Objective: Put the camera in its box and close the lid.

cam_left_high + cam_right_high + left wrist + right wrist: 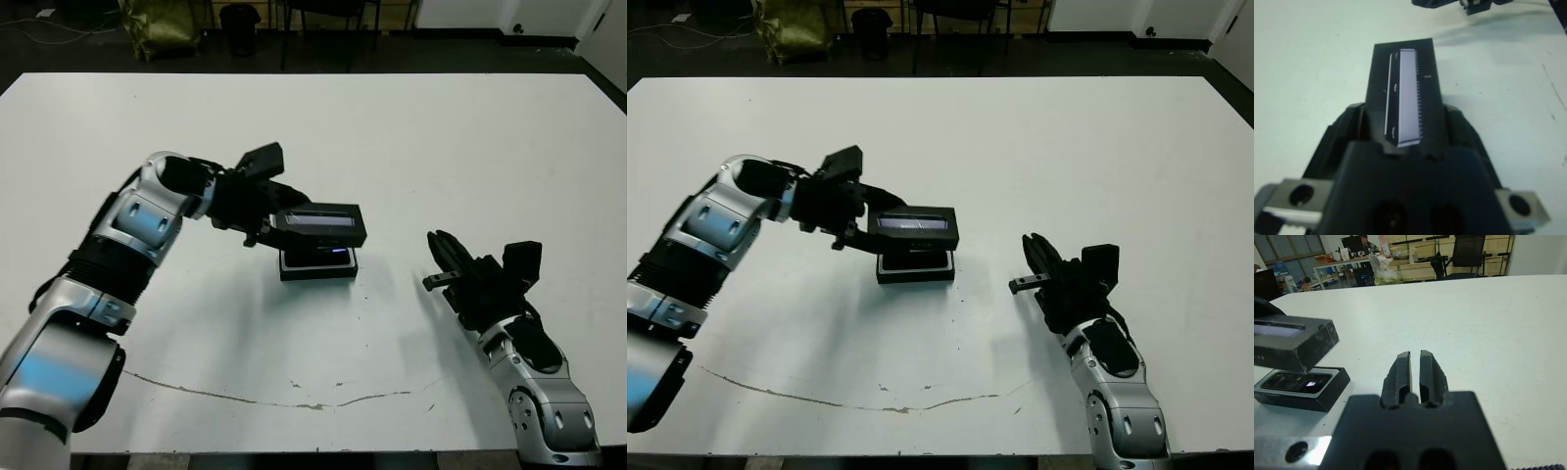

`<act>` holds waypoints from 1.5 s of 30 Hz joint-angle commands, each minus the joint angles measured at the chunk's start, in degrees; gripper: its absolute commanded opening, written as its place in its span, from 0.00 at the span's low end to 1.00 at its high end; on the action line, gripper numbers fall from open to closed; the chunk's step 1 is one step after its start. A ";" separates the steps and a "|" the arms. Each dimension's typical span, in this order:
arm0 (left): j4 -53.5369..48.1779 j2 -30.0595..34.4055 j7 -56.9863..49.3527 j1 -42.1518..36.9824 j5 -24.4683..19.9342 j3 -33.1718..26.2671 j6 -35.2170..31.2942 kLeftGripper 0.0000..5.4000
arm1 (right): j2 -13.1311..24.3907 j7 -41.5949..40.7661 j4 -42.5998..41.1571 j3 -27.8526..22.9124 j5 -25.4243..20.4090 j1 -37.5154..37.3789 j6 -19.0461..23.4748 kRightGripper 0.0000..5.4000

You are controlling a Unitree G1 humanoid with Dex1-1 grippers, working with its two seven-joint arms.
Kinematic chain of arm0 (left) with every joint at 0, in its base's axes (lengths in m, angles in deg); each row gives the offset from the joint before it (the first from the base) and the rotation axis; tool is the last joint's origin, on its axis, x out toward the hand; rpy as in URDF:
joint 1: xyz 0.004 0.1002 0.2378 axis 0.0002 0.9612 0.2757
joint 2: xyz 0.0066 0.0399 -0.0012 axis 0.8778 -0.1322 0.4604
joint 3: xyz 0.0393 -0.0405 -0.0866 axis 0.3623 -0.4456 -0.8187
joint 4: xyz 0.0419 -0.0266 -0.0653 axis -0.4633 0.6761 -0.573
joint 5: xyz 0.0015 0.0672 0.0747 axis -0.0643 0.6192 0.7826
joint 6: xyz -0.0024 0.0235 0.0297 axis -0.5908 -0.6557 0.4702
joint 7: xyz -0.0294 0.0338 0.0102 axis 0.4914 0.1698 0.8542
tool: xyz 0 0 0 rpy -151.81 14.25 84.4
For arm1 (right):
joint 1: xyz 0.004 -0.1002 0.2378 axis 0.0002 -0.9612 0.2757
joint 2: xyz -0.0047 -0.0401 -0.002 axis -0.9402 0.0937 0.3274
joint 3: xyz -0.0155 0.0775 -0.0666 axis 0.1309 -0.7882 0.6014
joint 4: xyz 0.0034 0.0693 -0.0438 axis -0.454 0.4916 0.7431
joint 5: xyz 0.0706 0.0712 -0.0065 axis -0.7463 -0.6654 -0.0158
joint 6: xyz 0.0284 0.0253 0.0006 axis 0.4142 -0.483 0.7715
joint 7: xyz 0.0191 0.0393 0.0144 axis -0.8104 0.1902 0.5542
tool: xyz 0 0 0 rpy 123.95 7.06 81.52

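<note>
The big white table [411, 147] has a long thin crack [294, 401] near its front edge. The left arm [127, 235] is bent and reaches toward the middle of the table. The left gripper [277, 223] holds the lid [318, 225] by one end, with a finger on each side of it, so its jaws are closed tight on the lid. The lid is a flat black cover with a pale stripe on top. It is up in the air, just above the box [318, 262], and it hides the far part of the box. I cannot tell if the lid touches the box. The box sits on the table near the middle. The camera [1295, 381] lies flat inside the box, and a small bright spot shines near one end of it. The right gripper [441, 253] is well apart from the box, off to the right, low over the table. It holds nothing. Its two fingers [1400, 372] are almost together, with only a thin gap between them.
</note>
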 commanded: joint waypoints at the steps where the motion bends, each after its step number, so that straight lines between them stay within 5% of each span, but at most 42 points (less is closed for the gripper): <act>1: 1.78 -0.31 0.60 1.27 1.19 0.78 0.50 0.50 | 0.30 0.43 -0.18 -0.17 0.39 -0.08 1.17 0.00; 45: 5.97 -2.69 0.89 0.85 5.74 1.49 1.01 0.50 | -0.38 -0.12 0.85 0.42 0.86 -0.82 -0.31 0.00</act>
